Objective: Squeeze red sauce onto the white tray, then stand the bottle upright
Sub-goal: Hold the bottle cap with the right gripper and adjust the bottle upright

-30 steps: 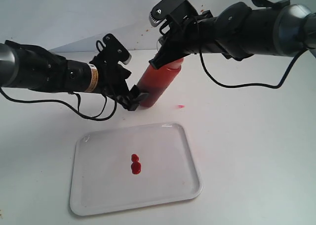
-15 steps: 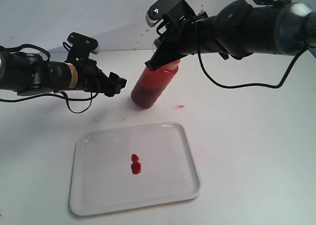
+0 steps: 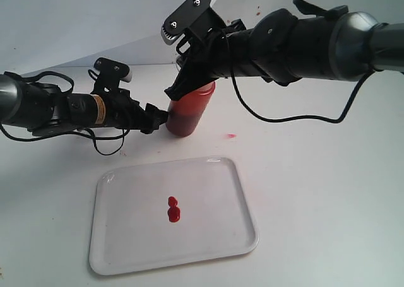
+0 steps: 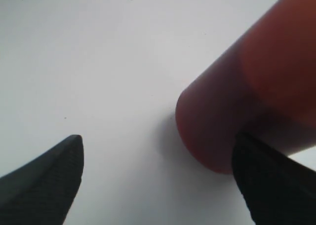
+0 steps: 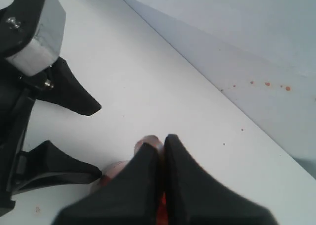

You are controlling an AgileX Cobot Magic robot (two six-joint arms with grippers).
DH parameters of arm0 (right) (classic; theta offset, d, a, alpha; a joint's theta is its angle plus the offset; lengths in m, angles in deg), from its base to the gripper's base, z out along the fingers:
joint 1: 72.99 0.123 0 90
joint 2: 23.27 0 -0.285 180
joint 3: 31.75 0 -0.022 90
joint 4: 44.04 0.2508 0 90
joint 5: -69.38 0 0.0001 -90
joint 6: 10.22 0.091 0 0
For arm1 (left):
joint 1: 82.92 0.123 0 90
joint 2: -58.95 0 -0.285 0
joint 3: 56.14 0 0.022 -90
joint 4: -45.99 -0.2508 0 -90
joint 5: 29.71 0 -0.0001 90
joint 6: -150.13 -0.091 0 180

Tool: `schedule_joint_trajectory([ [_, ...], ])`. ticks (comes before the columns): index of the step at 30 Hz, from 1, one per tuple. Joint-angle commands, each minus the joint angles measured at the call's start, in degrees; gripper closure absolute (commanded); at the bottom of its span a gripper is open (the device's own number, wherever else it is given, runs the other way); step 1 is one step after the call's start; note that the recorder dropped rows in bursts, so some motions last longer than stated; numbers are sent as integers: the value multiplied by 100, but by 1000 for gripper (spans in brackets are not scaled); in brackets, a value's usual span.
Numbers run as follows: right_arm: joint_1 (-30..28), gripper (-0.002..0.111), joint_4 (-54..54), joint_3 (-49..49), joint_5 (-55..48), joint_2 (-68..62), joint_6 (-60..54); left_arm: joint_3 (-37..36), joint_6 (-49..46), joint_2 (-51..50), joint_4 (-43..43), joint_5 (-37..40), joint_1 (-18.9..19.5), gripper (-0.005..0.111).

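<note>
Soft, slick squeeze bottle [image 3: 189, 110], weight low with sauce; likely to buckle under hard pinch. Best taken at stiffer top, or gently round body. Base on table [image 3: 315, 192] just behind tray [image 3: 214, 230], leaning a touch. Pinched at top by right gripper [image 3: 182, 88], fingers nearly together. Left gripper [image 3: 159, 115] wide open, holding nothing, one finger against base. Sauce [image 3: 173, 210] blobs mid-tray.

surface: white table [image 3: 328, 192] | behind: pale bluish wall [image 3: 76, 22], red specks [image 5: 267, 83] | light: even
</note>
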Motion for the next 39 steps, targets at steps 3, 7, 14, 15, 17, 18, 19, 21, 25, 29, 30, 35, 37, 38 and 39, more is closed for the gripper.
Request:
schedule_joint_trajectory([
  [3,61,108,111,-42,-189,52,59,40,-175,44,445,-67,129,29],
  [7,61,108,111,-42,-102,52,59,173,-175,-6,624,-509,234,29],
  [14,72,108,111,-42,-46,40,59,204,-450,-6,1134,-499,207,29],
  [15,85,108,111,-42,-59,40,59,204,-450,-31,1120,-498,207,29],
  [17,99,108,111,-42,29,40,59,204,-433,-85,1077,-539,168,29],
  [18,123,108,111,-42,80,40,35,204,-433,-111,1043,-500,124,29],
  [19,124,108,111,-42,105,40,22,204,-433,-140,950,-469,77,29],
  [21,124,108,111,-42,134,40,22,204,-433,-185,784,-456,-34,29],
  [25,124,106,111,-42,379,40,22,204,-433,-200,843,-326,-193,29],
  [29,132,79,111,-42,394,40,22,204,-445,-200,892,-340,-193,29],
  [30,132,75,111,-42,394,40,22,204,-454,-204,1052,-375,-193,29],
  [35,137,72,111,-42,245,40,22,204,-595,-204,1182,-535,-193,29],
  [37,137,66,111,-42,49,40,22,204,-604,-204,1182,-535,-193,29],
  [38,137,64,111,-42,4,40,22,204,-621,-204,1182,-514,-193,29],
  [39,137,61,111,-42,4,40,47,204,-666,-204,1182,-490,-193,29],
])
